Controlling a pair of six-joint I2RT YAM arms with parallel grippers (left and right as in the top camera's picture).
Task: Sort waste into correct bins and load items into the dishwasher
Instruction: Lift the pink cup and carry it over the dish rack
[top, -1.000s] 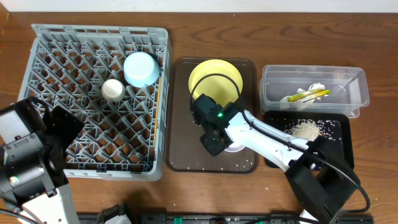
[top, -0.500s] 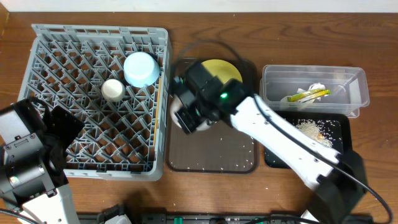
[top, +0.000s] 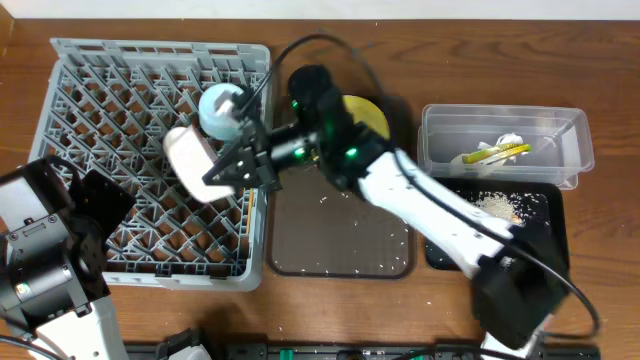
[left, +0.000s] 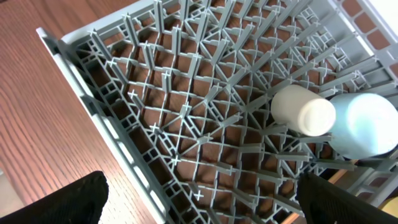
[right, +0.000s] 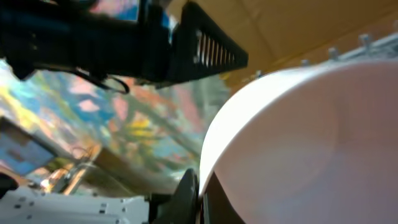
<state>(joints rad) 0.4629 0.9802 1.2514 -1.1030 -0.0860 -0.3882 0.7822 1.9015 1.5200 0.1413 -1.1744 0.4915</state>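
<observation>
The right gripper (top: 214, 174) was clamped on the rim of a white dish (top: 190, 157), holding it over the right-hand part of the grey dish rack (top: 110, 120); whether the dish touched the pegs could not be told. In the right wrist view the dish filled the lower right of the frame, its edge running down into the fingers. The left gripper (left: 204, 190) hung over the rack's near corner with its jaws spread wide and nothing between them. A white cup (left: 303, 111) stood among the pegs, just beside the light blue bowl (top: 222, 108) (from overhead the held dish hid the cup). The yellow plate (top: 368, 115) lay at the far end of the brown tray (top: 340, 240), partly covered by the right arm; a few whitish bits were scattered on the tray. To the right, the clear tub (top: 560, 130) held a crumpled paper scrap (top: 509, 139) and the snack wrapper (top: 495, 153), and the black tray (top: 545, 205) in front of it held a heap of rice (top: 490, 207).
</observation>
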